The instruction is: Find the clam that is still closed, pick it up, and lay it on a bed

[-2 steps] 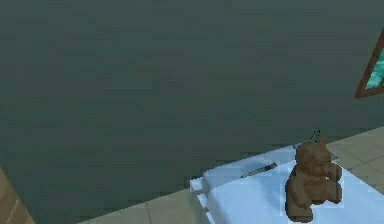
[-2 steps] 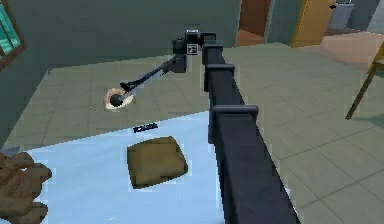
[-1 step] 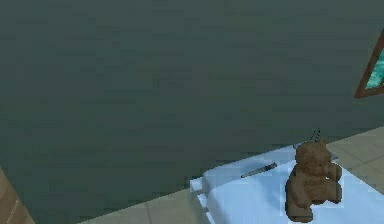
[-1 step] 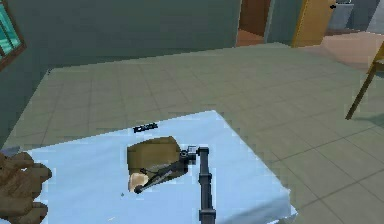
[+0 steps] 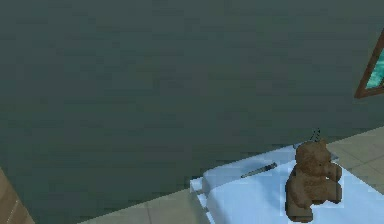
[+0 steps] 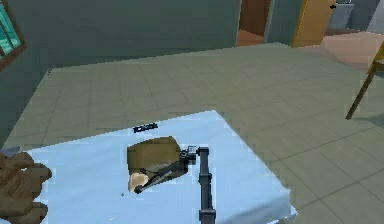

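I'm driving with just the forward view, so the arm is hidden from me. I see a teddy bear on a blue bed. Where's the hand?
Observer: In the arm side view the hand reaches out above the bed, at the end of the dark arm.
Operator: Is it holding anything?
Observer: I cannot tell. A tan lumpy thing lies on the sheet right at the hand.
Operator: What's past the bed?
Observer: Tiled floor, and beyond it a doorway in the far wall.
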